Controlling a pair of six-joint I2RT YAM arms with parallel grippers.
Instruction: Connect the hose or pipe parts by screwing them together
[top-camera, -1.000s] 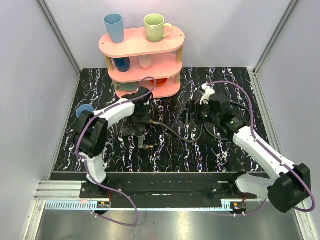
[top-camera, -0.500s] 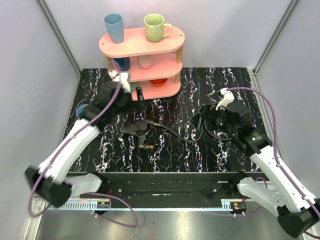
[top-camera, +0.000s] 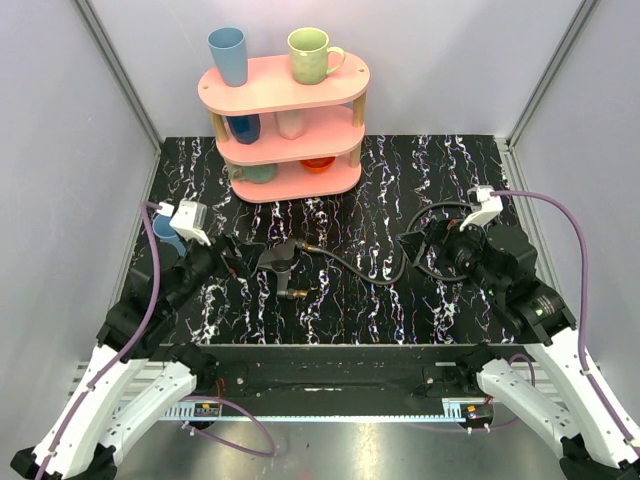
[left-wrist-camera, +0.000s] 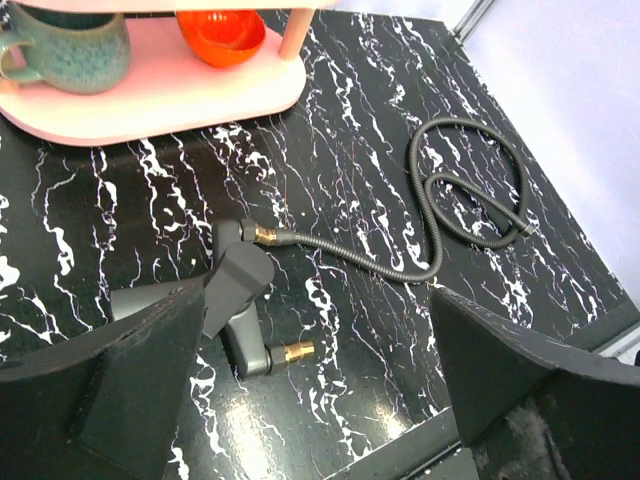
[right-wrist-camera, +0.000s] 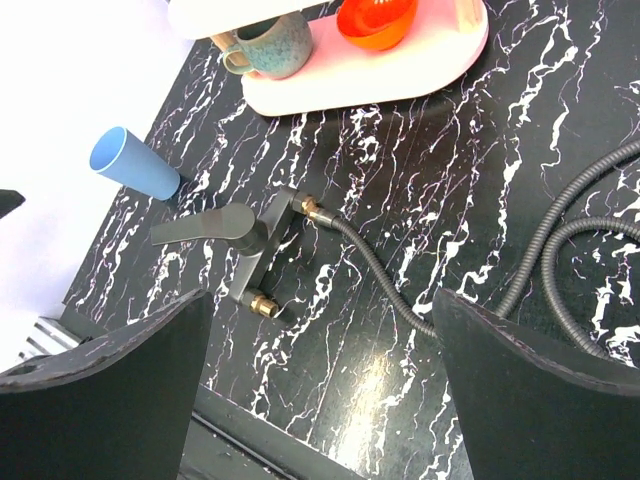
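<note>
Claws left (left-wrist-camera: 315, 330), right (right-wrist-camera: 320, 320) both spread, holding nothing; hose (left-wrist-camera: 320, 243) lies mid-tabletop (left-wrist-camera: 350, 150), left end meeting nozzle piece (left-wrist-camera: 240, 285), coil to right; probably light, floppy, slippery; grip beside brass end, not mid-length.

Left arm (top-camera: 140, 400): white moulded link shells, black joint housings. Right arm (top-camera: 590, 395): same build and colours.

Left purple cable (top-camera: 152, 290): round sheath, routed outside the links in loose loops. Right purple cable (top-camera: 580, 270): same type.

Left wrist camera housing (top-camera: 190, 218): small white block where the cable ends. Right wrist camera housing (top-camera: 485, 205): identical.

Left tool (left-wrist-camera: 320, 300): two broad matte-black fingers (left-wrist-camera: 110, 390), wedge-shaped, with a grainy surface. Right tool (right-wrist-camera: 322, 300): matching black fingers (right-wrist-camera: 100, 390), same finish.

Bases (top-camera: 190, 378): black, fixed to a dark rail at the near tabletop edge.
</note>
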